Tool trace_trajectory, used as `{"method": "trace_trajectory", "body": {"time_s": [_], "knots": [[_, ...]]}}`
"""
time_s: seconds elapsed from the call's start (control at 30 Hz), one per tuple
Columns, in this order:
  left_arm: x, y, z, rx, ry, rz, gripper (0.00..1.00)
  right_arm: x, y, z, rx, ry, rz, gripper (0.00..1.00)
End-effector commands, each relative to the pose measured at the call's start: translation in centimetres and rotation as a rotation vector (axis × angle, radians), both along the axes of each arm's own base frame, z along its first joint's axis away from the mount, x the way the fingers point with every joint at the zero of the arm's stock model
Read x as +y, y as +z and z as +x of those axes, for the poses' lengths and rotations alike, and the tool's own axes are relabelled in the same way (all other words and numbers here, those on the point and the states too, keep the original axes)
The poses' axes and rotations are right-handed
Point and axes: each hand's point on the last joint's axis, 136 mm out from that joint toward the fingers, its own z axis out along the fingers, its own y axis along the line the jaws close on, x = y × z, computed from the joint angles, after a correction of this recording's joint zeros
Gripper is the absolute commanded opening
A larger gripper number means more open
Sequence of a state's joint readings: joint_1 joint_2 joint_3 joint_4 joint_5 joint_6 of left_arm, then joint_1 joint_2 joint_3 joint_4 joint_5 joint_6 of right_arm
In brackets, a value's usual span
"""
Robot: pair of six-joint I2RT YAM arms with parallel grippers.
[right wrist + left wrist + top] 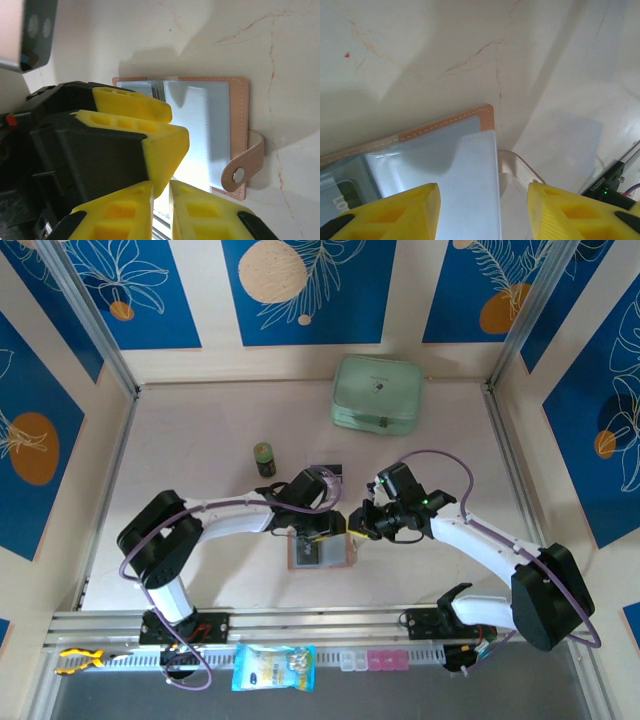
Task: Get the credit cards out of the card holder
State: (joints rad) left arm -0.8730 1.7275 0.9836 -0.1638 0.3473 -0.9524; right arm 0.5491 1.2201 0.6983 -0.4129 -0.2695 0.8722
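The table carries the card holder near its middle, open and flat between the arms. The left gripper hovers over the clear pockets, fingers apart and empty. The right gripper is nearly closed at the holder's edge; we cannot tell whether it pinches anything. We judge one arm should pin the holder while the other draws a credit card out along its pocket. The holder's long axis runs left-right, pockets up, and the snap strap juts from one end.
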Motion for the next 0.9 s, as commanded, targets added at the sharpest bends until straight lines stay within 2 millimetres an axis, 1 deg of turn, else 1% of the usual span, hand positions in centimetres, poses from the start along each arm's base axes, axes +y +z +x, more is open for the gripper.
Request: {"method": "trace_trajectory", "body": {"time_s": [0.0,0.13,0.3,0.43,0.57,0.7,0.87], "knots": [[-0.5,-0.1,0.1,-0.007,-0.024,0.0,0.5,0.0,0.0,-0.7,0.021,0.021,0.008,0.17],[-0.2,0.3,0.4,-0.022,-0.023,0.01,0.5,0.2,0.1,-0.6,0.021,0.023,0.011,0.17],[1.1,1.2,0.9,-0.055,0.003,0.028,0.49,1.1,-0.1,-0.5,0.028,0.042,0.014,0.18],[2.9,1.9,1.2,-0.078,0.045,0.035,0.49,2.2,-0.1,-0.4,0.029,0.07,0.011,0.18],[5.1,2.2,1.3,-0.095,0.094,0.05,0.47,3.8,-0.6,-0.5,0.042,0.109,0.005,0.17],[7.4,2.2,1.0,-0.1,0.142,0.062,0.45,5.8,-1.3,-0.7,0.058,0.155,0.0,0.15],[9.4,1.7,0.2,-0.091,0.177,0.069,0.4,7.7,-2.7,-1.2,0.085,0.201,-0.011,0.13]]}}
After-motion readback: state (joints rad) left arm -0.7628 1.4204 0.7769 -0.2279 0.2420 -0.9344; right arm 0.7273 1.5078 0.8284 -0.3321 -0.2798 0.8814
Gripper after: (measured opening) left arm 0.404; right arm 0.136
